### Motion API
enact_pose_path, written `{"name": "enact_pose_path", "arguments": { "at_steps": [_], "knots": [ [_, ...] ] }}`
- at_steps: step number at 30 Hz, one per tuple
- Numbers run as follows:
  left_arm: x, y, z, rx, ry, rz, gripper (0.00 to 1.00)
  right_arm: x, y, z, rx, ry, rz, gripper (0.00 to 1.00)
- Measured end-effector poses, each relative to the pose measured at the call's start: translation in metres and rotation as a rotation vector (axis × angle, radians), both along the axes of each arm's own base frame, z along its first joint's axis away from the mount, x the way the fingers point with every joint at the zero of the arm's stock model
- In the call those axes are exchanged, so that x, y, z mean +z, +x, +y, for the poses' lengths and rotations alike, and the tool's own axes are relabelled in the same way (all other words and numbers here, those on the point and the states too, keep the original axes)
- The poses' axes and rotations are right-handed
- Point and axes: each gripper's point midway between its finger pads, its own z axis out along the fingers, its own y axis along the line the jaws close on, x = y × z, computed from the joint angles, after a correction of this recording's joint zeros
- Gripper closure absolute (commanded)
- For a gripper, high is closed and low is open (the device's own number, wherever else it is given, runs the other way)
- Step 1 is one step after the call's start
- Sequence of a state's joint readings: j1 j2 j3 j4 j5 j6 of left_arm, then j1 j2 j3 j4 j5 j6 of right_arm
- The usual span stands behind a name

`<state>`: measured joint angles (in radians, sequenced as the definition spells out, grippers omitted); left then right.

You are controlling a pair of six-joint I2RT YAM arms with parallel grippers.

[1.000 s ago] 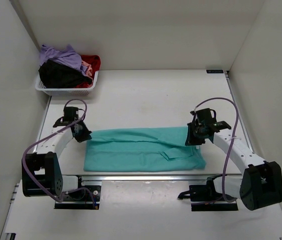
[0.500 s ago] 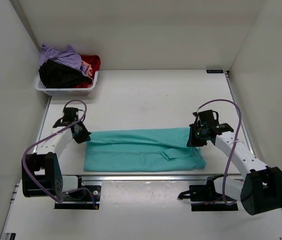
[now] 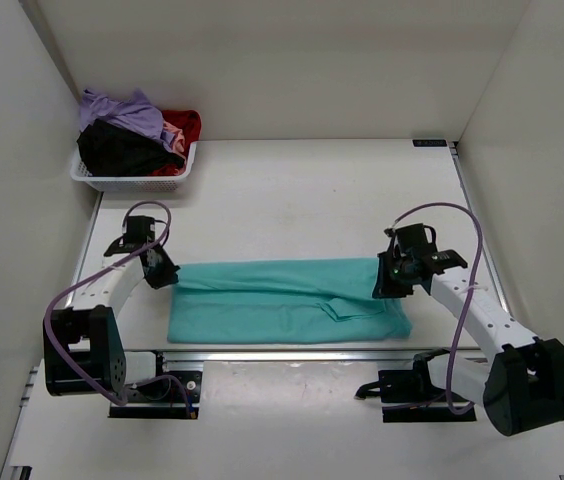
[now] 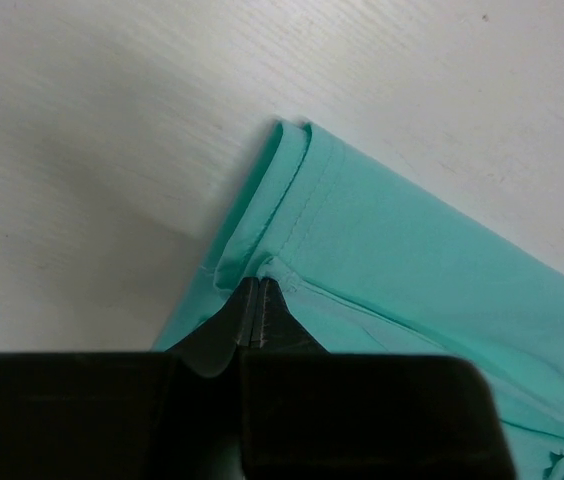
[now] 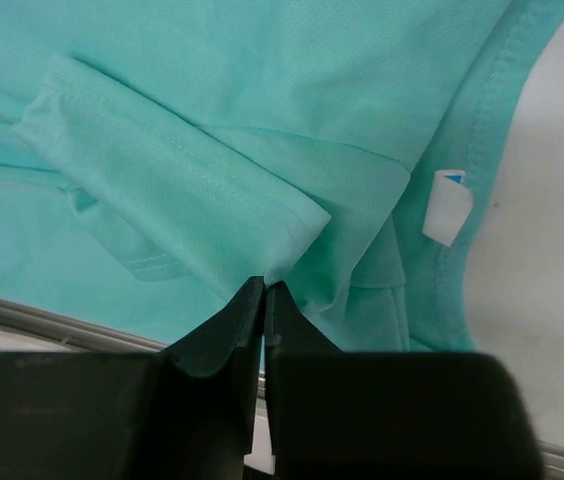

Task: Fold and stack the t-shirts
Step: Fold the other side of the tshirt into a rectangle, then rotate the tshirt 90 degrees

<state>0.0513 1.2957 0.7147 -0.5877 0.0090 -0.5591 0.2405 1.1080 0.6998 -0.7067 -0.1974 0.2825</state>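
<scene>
Teal t-shirt point(image 3: 282, 300), long folded band, ends pinched by left tool point(image 4: 255, 295) and right tool point(image 5: 264, 290)

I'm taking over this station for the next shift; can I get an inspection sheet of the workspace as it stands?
Surface: white table.
Job's things: teal t-shirt folded lengthwise between the arms; other shirts heaped in white basket, far left corner.
Clutter: nothing seen.
Grippers: left tool shut on shirt's left end; right tool shut on its right end.
Cables: purple cables loop off both arms, clear of cloth.
Surroundings: white walls on three sides.
</scene>
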Motion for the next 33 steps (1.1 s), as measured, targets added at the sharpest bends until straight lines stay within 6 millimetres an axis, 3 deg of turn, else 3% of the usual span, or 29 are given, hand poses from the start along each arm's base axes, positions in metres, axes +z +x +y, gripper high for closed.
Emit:
{"name": "enact_pose_path", "arguments": {
  "at_steps": [1, 2, 4, 6, 8, 11, 14, 17, 19, 23, 27, 31, 33],
  "knots": [
    [-0.001, -0.003, 0.001, 0.002, 0.002, 0.010, 0.87, 0.000, -0.001, 0.001, 0.001, 0.003, 0.004, 0.90],
    [-0.002, -0.005, 0.001, 0.007, 0.002, 0.018, 0.76, 0.000, -0.002, 0.003, 0.003, 0.005, 0.009, 0.78],
    [-0.003, -0.008, 0.005, 0.017, 0.011, 0.029, 0.66, -0.001, -0.007, 0.005, -0.001, 0.008, 0.028, 0.45],
    [-0.003, -0.010, 0.008, 0.032, 0.022, 0.040, 0.61, -0.002, -0.012, 0.006, -0.001, 0.001, 0.047, 0.30],
    [0.000, -0.010, 0.010, 0.043, 0.031, 0.045, 0.61, 0.000, -0.017, 0.007, -0.004, -0.012, 0.065, 0.24],
    [0.010, -0.002, 0.012, 0.051, 0.040, 0.025, 0.63, 0.007, -0.014, 0.005, -0.026, -0.023, 0.060, 0.27],
    [0.024, 0.018, 0.009, 0.037, 0.037, -0.031, 0.69, 0.013, -0.006, 0.005, -0.056, -0.025, 0.048, 0.36],
    [0.029, 0.036, -0.011, -0.022, 0.013, -0.082, 0.74, 0.010, 0.000, 0.010, -0.063, -0.034, 0.059, 0.76],
    [0.025, 0.043, -0.028, -0.071, -0.001, -0.090, 0.76, 0.004, 0.000, 0.016, -0.057, -0.039, 0.084, 0.87],
    [0.000, 0.043, -0.062, -0.164, -0.023, -0.034, 0.78, -0.011, -0.007, 0.030, -0.041, -0.051, 0.151, 0.83],
    [-0.030, 0.028, -0.084, -0.221, -0.023, 0.067, 0.78, -0.029, -0.013, 0.035, -0.046, -0.060, 0.206, 0.78],
    [-0.031, 0.020, -0.091, -0.211, -0.040, 0.072, 0.78, -0.054, -0.007, 0.028, -0.093, -0.076, 0.290, 0.72],
    [-0.031, 0.015, -0.093, -0.204, -0.057, 0.083, 0.80, -0.054, 0.009, 0.029, -0.112, -0.071, 0.333, 0.72]
  ]
}}
